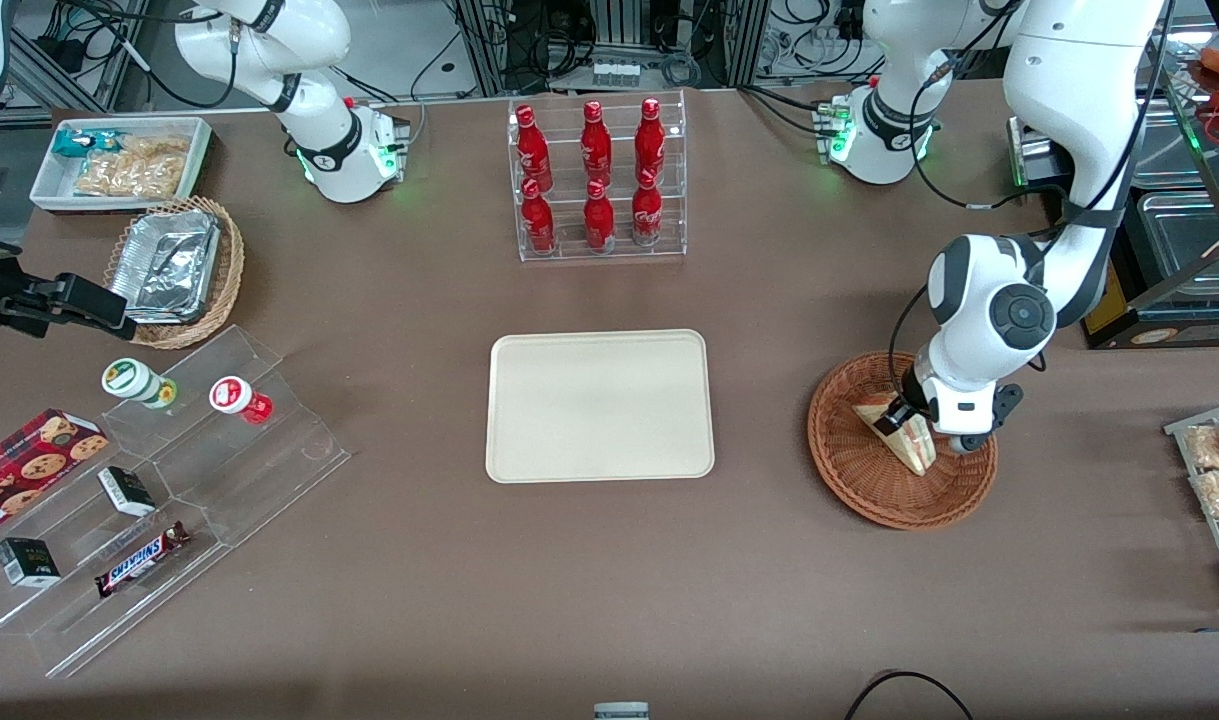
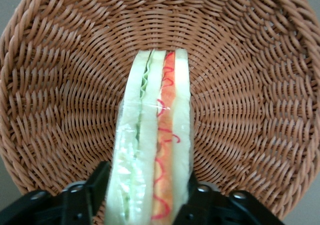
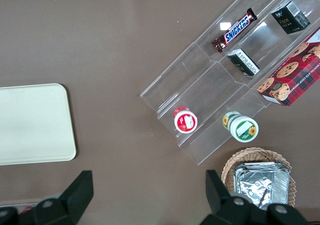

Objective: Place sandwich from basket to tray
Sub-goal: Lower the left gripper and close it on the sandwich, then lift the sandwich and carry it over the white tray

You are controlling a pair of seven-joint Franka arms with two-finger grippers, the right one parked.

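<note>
Counter (image 1: 419,620): brown, carries everything listed below.

Tray (image 1: 600,405): cream, flat, low rim, rounded corners. Lies well apart from the end effector, toward the parked arm's end. Nothing is on it, so it reads as the waiting drop spot.

Basket (image 1: 869,480): round, shallow, reddish-brown wicker. Sits directly under the end effector. The wrist view (image 2: 60,95) looks straight down into its weave, which suggests the arm came in from above so that the low rim would not obstruct it.

Bottle rack (image 1: 598,178): clear stand of red bottles, farther from the front camera than the tray, well clear of the likely carry path.

End effector (image 1: 919,425): lowered into the basket, one finger (image 2: 87,197) on each broad face of the sandwich, pinching it. Gripping the flat bread faces rather than the cut edge likely gives the pads more contact and keeps the layers together.

Sandwich (image 1: 899,430): between the fingers, in the basket; whether it is touching the weave or just above it I cannot tell. Triangular wedge, standing on edge, cut side up toward the wrist camera (image 2: 152,150). Pale bread slices, a thin green layer, an orange-red layer, in clear wrap with red printed squiggles. Looks soft; a hard squeeze would probably crush it.
</note>
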